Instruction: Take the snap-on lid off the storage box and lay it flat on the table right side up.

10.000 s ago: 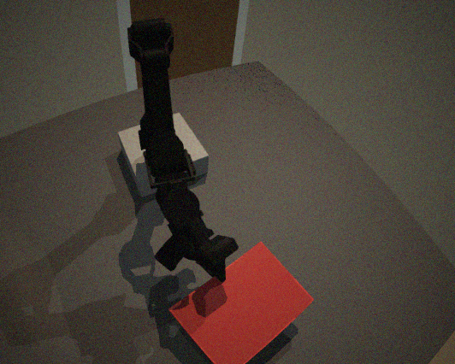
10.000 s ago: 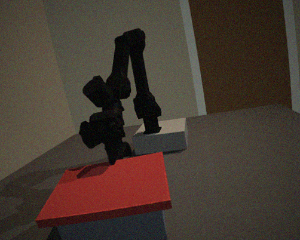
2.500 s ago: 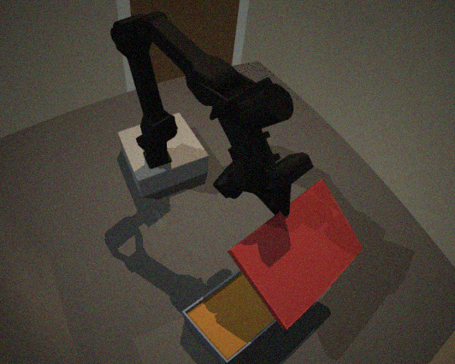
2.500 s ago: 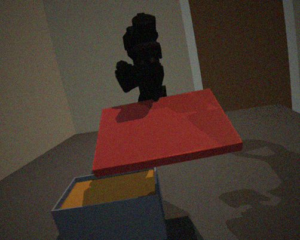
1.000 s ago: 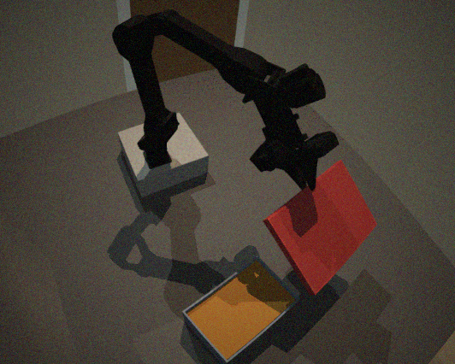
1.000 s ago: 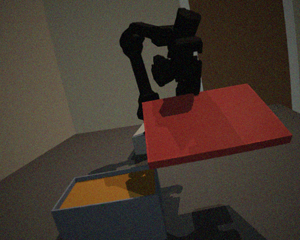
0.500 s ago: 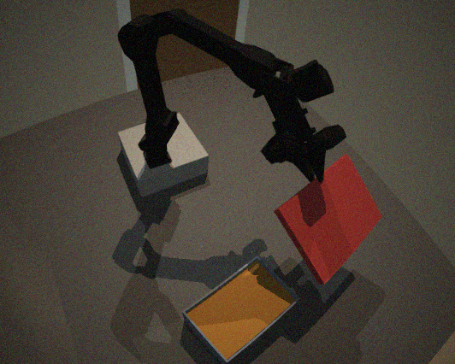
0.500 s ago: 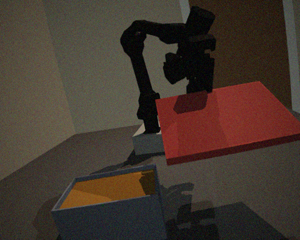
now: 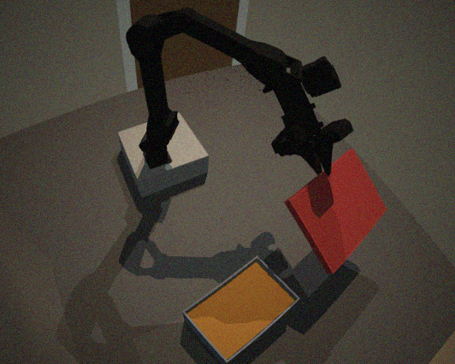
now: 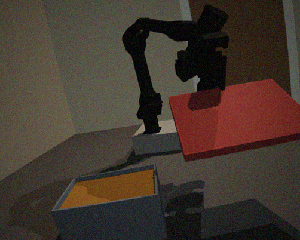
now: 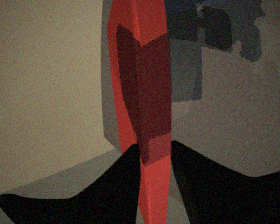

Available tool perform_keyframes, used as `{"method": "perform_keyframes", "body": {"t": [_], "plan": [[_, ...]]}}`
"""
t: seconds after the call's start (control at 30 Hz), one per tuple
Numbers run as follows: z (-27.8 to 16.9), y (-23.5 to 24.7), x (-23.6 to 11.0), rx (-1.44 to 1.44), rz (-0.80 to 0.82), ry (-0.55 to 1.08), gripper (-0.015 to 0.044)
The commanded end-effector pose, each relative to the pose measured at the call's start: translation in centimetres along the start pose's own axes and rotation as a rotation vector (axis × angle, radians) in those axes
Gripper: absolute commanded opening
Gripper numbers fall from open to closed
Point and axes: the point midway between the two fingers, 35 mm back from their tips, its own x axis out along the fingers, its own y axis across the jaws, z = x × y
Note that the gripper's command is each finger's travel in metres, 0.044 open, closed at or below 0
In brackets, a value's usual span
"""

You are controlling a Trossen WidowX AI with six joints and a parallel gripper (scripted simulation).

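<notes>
We note the storage box (image 9: 239, 312) on the bench (image 9: 64, 205), open at the top, near the front edge in the top view. The arm's pedestal (image 9: 194, 149) stands behind it, toward the left. The lid (image 9: 342, 214) hangs in the air to the right of the box and clear of it, tilted down toward the front, pinched at its rear edge between the fingers (image 9: 322, 164). A door (image 9: 184, 51) lies behind the pedestal.
</notes>
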Motion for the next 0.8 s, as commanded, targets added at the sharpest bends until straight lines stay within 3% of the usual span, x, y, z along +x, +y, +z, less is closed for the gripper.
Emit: {"method": "perform_keyframes", "body": {"t": [0.0, 0.77], "plan": [[-0.7, 0.6, -0.2, 0.01, 0.015, 0.001, 0.0], [-3.7, 0.4, -0.3, 0.012, 0.014, 0.003, 0.0]]}}
